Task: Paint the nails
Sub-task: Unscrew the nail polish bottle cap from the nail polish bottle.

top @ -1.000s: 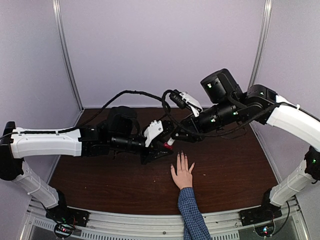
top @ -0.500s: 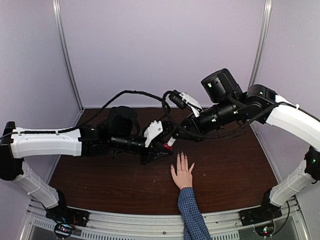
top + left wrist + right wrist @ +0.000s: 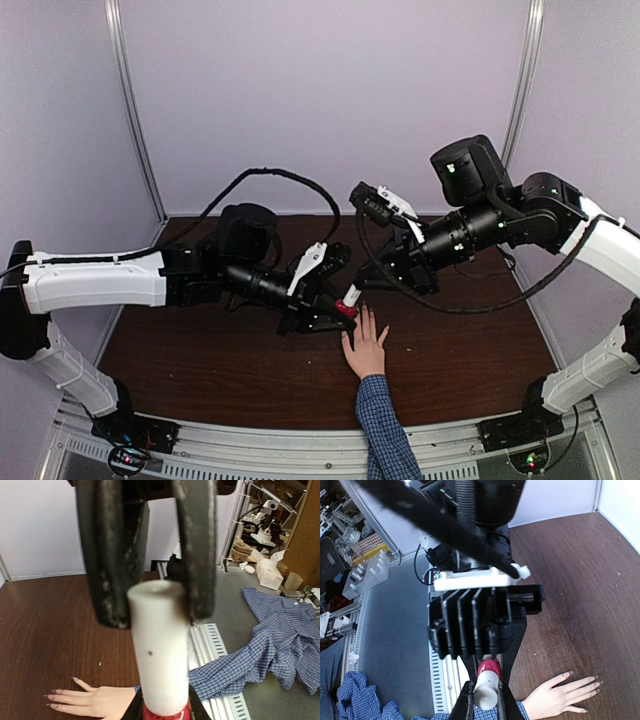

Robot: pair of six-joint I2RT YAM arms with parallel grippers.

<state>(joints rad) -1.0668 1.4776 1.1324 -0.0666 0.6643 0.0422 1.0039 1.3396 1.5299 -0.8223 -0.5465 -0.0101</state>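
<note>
From above, both arms met over the middle of the brown table (image 3: pixel 200 350), just above a human hand (image 3: pixel 366 350) lying flat, palm down, fingers pointing up the frame, its blue checked sleeve (image 3: pixel 385 435) running to the bottom edge. The left gripper (image 3: pixel 335 312) reached in from the left and was pinching the small red polish bottle (image 3: pixel 345 308); the right gripper (image 3: pixel 388 282) hung just upper right of it, and its jaws could not be read there.

The left wrist view filled in detail: the bottle's white cap (image 3: pixel 160 647) stood in mid-frame in front of the two dark fingers (image 3: pixel 197 550), with the red bottle body cut off at the bottom edge. The nails (image 3: pixel 52 696) showed at lower left as dark tips, too small to judge their colour.

The right wrist view looked onto the left gripper's finned body (image 3: pixel 475 625), with the cap (image 3: pixel 487 692) between the right fingers (image 3: pixel 466 702) at bottom centre; whether they touched it I cannot tell. The nails (image 3: pixel 592 684) lay at lower right.
</note>
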